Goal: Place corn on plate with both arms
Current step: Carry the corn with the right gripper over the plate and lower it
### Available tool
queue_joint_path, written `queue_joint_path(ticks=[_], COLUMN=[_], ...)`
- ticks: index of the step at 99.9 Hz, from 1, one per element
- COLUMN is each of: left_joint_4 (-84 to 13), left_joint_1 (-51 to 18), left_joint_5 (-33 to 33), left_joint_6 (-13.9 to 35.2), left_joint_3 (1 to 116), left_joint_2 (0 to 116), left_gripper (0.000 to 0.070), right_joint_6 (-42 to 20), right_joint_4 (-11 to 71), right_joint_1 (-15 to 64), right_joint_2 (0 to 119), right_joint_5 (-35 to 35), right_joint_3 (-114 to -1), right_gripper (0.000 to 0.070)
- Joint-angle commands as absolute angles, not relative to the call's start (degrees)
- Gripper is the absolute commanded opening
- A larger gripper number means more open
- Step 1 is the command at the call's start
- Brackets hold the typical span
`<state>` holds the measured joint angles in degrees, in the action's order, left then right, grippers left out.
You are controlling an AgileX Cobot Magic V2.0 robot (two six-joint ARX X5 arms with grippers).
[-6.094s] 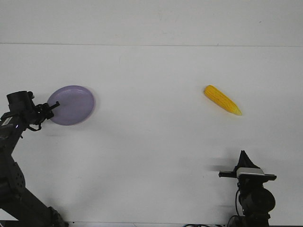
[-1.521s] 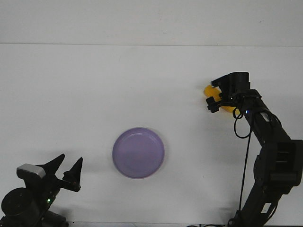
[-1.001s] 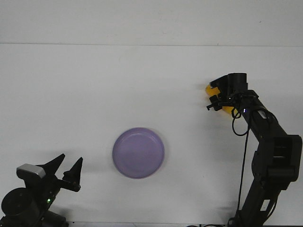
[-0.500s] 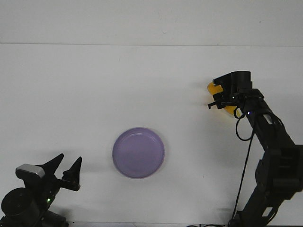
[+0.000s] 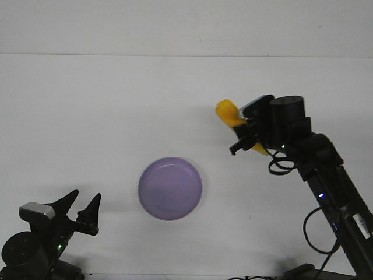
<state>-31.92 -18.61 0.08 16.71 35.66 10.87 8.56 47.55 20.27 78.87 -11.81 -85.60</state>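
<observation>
1 corn (image 5: 228,112) seemingly within right gripper (image 5: 245,133)

Both arms (image 5: 326,175) are matte black with looping black cables, the left wearing a silver-grey wrist block (image 5: 30,211).

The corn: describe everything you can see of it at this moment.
The corn is a yellow husked cob, and only part of it shows. Its blunt end sticks out up and to the left of the right gripper, and a sliver shows below the fingers; the rest is hidden behind the gripper. It sits tilted, gripped in the closed fingers, to the upper right of the plate and not over it. It is clear of the table.
</observation>
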Motion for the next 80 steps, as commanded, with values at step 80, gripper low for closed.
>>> queue_joint_path(ticks=[80], left_joint_4=[-31.29], left_joint_1=[-18.76], left_joint_5=[-0.05], left_joint_6=[17.02], left_joint_3=[35.90], left_joint_2=[11.11], left_gripper=[0.0462], right_joint_6=[-6.66], right_joint_4=[25.28], right_joint_1=[53.76], right_joint_2=[97.34], right_joint_5=[1.61], right_joint_3=[-67.66], right_gripper=[0.0244])
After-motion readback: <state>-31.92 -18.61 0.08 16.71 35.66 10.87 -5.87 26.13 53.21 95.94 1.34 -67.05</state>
